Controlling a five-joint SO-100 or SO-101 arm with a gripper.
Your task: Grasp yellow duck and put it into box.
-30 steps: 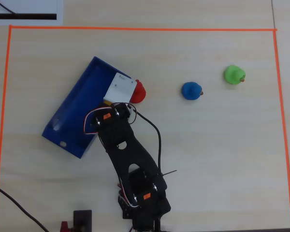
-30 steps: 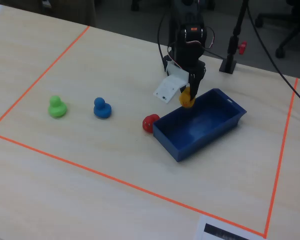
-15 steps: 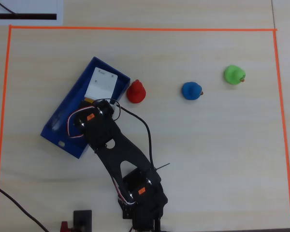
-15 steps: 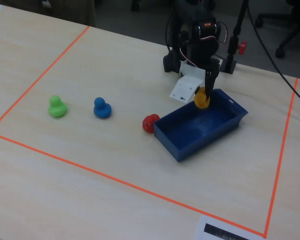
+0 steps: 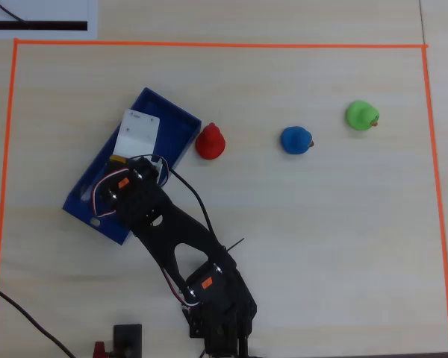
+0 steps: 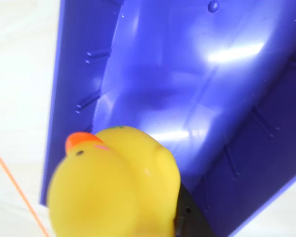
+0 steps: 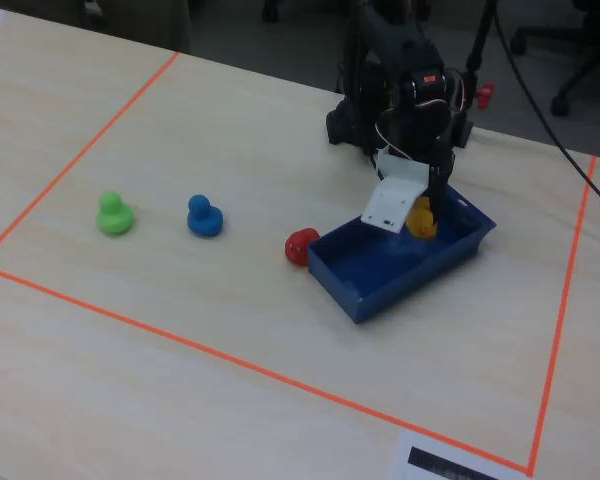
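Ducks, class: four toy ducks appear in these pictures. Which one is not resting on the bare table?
The yellow duck. The pincer has it in the blue box, while the red duck, blue duck and green duck sit on the table.

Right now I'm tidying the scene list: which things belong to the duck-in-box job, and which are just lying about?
Job: yellow duck, between the gripper's fingers in the box.

Lying about: red duck beside the box, blue duck, green duck.
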